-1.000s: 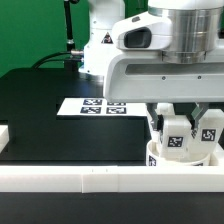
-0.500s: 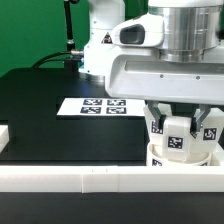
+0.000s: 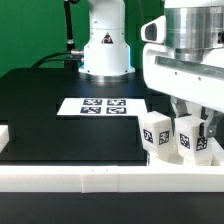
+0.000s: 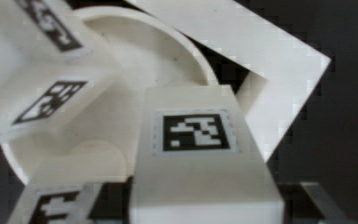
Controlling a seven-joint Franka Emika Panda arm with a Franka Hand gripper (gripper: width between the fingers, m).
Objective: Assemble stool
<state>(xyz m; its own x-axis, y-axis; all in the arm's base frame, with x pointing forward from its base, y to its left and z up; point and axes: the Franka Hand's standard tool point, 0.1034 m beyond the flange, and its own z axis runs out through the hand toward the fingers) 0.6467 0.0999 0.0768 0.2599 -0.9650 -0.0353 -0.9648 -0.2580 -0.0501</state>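
Rails (image 3: 70,178) of white run along the near edge of the black table (image 3: 60,110), and the low one in front cuts off the bottoms of the stool parts behind it, so how they sit on the surface cannot be seen from the exterior view. Toward the table's far middle lies the marker board (image 3: 103,105), flat and fully visible, with the arm's white base (image 3: 105,45) behind it at the far edge. Further to the exterior view's right, near the front right corner, three tagged legs (image 3: 157,133) stand close together in a cluster, and the round seat that ought to be among them is not distinguishable there, being masked by the legs and the rail. Above the cluster hangs the gripper (image 3: 192,122), its body cropped by the frame's top and right edges; its fingertips drop in behind the right-hand legs, and they are pinching one. The wrist view supplies what the outside camera misses: the curved rim of the seat (image 4: 149,60) shows as a pale disc edge, with one leg (image 4: 197,150) filling the foreground and another tagged leg at the side, all very close and partly blurred. Both fingers' black pads show in that view too.
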